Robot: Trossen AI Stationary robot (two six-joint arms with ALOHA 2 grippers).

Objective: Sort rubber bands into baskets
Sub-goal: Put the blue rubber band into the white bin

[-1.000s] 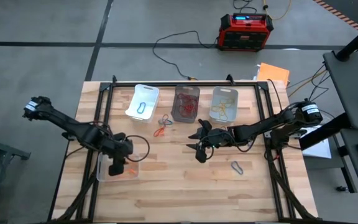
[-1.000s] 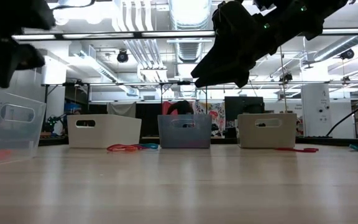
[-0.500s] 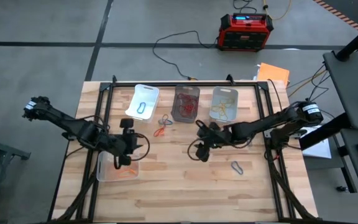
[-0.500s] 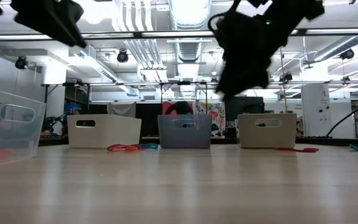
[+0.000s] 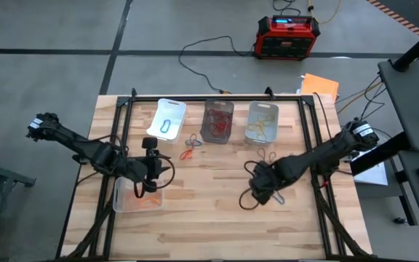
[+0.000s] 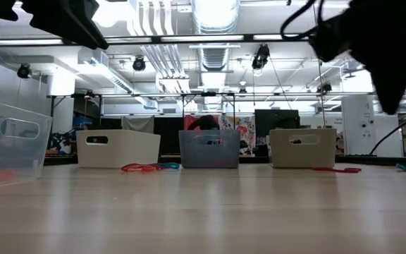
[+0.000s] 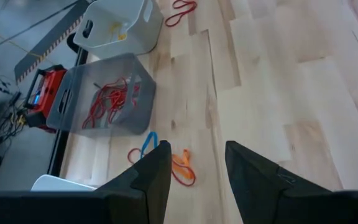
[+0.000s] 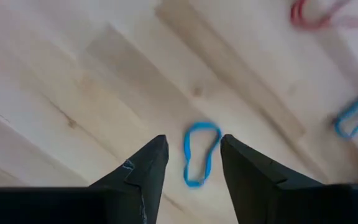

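The right gripper [image 5: 262,191] has travelled from centre frame, near the middle basket, to the lower right of the high view. It now hangs over a blue rubber band [image 8: 198,153] lying flat on the table [image 5: 202,218]. In the right wrist view the fingers [image 8: 143,171] stand apart with the band showing between them, and nothing is held. This reads as alignment for the next pick.

The left gripper [image 5: 148,175] has lifted clear of the clear basket [image 5: 122,196] at lower left of the high view (orange bands lie inside it). It now sits just above that basket's upper edge. Its fingers [image 7: 146,180] are parted and empty. This suggests one drop is complete.

Remaining stock:
- A small cluster of loose bands [image 5: 189,149] lies left of centre, below the white basket [image 5: 167,118].
- The dark basket [image 5: 218,121] holds red bands.
- The third basket [image 5: 262,121] holds yellowish ones.

Limits of view:
- In the low view both grippers are cut off at the top edge, but their fingertips show there.
- In the high view the target band is partly hidden by the right gripper.
- A partly cropped second blue loop and a red loop show at the right wrist view's edges.
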